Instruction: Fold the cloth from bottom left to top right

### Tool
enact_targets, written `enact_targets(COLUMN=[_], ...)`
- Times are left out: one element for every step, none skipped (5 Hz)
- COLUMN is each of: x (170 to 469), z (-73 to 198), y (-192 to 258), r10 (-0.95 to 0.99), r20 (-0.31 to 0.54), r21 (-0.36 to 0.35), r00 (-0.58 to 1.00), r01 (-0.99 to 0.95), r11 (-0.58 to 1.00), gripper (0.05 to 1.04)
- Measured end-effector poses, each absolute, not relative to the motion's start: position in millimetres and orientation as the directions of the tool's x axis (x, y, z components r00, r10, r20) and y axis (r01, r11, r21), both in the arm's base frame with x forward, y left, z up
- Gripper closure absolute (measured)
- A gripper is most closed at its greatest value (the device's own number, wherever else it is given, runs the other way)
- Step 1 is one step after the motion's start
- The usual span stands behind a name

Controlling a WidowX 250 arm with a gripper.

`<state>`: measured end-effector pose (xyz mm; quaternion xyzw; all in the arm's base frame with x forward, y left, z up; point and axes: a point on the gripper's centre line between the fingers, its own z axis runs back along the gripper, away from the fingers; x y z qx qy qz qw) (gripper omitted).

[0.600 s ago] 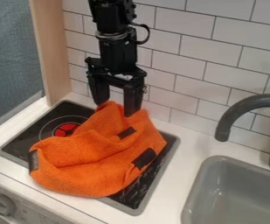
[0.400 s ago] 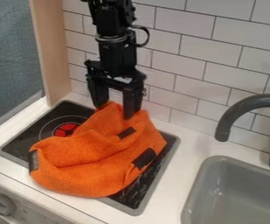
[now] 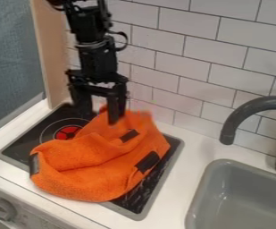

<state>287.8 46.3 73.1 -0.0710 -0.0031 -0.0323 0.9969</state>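
Though piled in loose ridges on the black hob [image 3: 23, 141], looks easy to handle, judging by the soft, towel-like nap of the orange cloth [image 3: 98, 165]: light, limp, unlikely to slip or to be harmed by a firm pinch. Spreads across much of the hob and over part of the near rim. To fold from bottom left to top right, best pinch at the near-left corner, close by the dark left-hand patch [image 3: 35, 163], perhaps a little stiffer than the rest. Take in both layers wherever doubled, or risk peeling up only the top one. Then lift low and lay over loosely, expecting sag rather than a clean hinge. At the far edge, note the gripper [image 3: 100, 119] with fingers well apart, clamped on nothing; whether touching the far hem, cannot tell.
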Motion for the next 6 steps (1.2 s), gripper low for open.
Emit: enact_targets(x=[278.3, 261.6, 242.0, 232.5, 227.7, 225.4], z=[82.7, 80.1, 73.8, 64.8, 55.0, 34.3], y=[73.3, 101.2, 128.9, 138.8, 150.6, 155.2], r10=[0.038, 0.162, 0.294, 0.384, 0.428, 0.437], r20=[0.064, 0.095, 0.108, 0.113, 0.122, 0.089], r21=[-0.094, -0.037, -0.025, 0.01, 0.063, 0.076], r00=[0.997, 0.982, 0.95, 0.916, 0.896, 0.895], r01=[-0.032, -0.159, -0.293, -0.387, -0.437, -0.444], r11=[0.995, 0.987, 0.956, 0.922, 0.897, 0.893], gripper=[0.084, 0.084, 0.084, 0.084, 0.084, 0.084])
